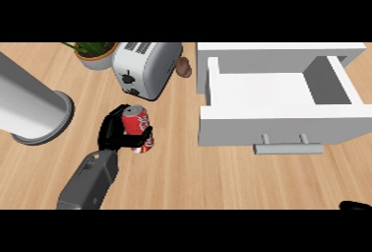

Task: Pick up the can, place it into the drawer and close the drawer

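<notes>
Left of the open drawer (280,123), left hand (112,130) fingers curl around the can (137,129).

You can see white marks on the red can (137,124), but you can't read them as words. Nothing else here shows any words, numbers or signs you could read.

Setting: kitchen counter, wood-grain top (218,177).
Evidence: steel toaster (145,69) and potted plant (94,53) at upper left of frame; white pull-out drawer (280,123) at upper right, open.
</notes>
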`<state>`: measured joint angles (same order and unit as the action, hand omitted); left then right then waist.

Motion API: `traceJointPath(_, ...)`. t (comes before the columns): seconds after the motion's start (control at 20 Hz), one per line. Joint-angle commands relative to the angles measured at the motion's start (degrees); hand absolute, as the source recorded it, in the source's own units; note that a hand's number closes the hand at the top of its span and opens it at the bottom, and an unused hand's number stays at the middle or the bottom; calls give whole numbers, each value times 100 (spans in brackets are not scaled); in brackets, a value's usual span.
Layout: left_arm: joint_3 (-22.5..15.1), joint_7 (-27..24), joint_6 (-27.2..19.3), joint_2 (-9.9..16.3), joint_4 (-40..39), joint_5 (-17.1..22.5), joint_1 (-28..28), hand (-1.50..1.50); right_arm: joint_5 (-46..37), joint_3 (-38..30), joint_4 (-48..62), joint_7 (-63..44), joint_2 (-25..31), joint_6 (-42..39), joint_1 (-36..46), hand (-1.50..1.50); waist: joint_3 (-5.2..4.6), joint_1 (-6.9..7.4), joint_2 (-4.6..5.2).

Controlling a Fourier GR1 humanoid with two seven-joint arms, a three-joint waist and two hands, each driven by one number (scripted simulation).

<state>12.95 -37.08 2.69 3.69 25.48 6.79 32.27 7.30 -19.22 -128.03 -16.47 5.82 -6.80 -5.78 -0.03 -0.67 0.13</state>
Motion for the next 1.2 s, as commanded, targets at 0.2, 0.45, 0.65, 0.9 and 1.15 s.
traceJointPath(0.2, -215, 1152, -333, -55, 594, 111, 736, 150, -39, -49, -222, -63, -62, 64, -94, -150, 5, 37, -24)
traceJointPath(0.45, -969, 1725, -934, -363, 1617, 95, 852, 150, -282, 116, -98, 141, -139, 2, -181, -150, 8, 45, -42)
traceJointPath(0.65, -1147, 2510, -964, -362, 2032, 109, 1183, 150, -344, 141, -122, -52, -149, 114, -112, -150, 10, 64, -63)
traceJointPath(0.9, -1183, 2923, -1020, -360, 2361, 265, 1385, 150, -129, -52, -20, -26, 31, 42, 64, -150, 11, 38, -59)
traceJointPath(1.15, -1397, 3412, -1382, -356, 2618, 285, 1779, 150, -347, 168, -171, -121, -49, 88, 23, -150, 14, -103, -101)
